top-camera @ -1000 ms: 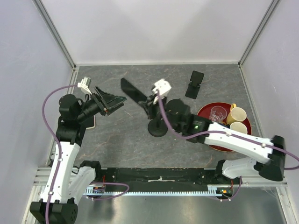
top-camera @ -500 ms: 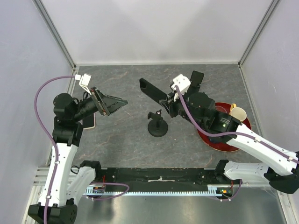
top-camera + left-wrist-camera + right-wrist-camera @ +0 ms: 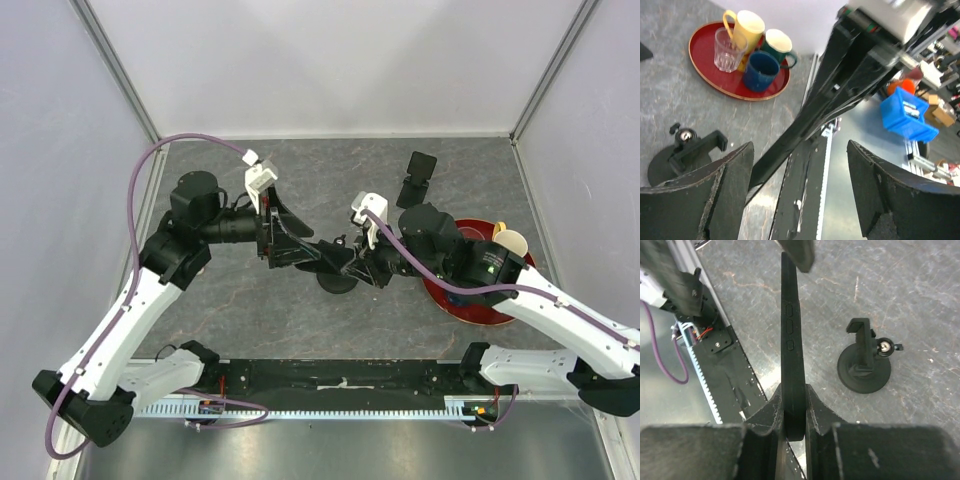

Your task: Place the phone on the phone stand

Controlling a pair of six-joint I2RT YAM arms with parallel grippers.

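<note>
My right gripper [image 3: 794, 390] is shut on one end of the black phone [image 3: 792, 340], which it holds edge-on above the table. In the top view the phone [image 3: 345, 258] reaches left from the right gripper [image 3: 372, 268], just over the phone stand [image 3: 338, 283], a round black base with a clamp. The stand [image 3: 863, 362] sits to the phone's right in the right wrist view. My left gripper [image 3: 312, 250] is open at the phone's free end. The phone [image 3: 805, 115] runs diagonally between the left gripper's [image 3: 800, 147] spread fingers [image 3: 715, 200], close to the left one. The stand [image 3: 687, 155] lies below left.
A red tray [image 3: 440, 290] at the right holds mugs and a glass [image 3: 727, 47]. A black folding holder [image 3: 415, 180] stands at the back. The black rail [image 3: 340, 375] runs along the near table edge. Walls enclose the back and sides.
The left arm swung from the table's left side to the centre, up to the phone. The right arm brought the phone down and toward the near edge, over the stand.
</note>
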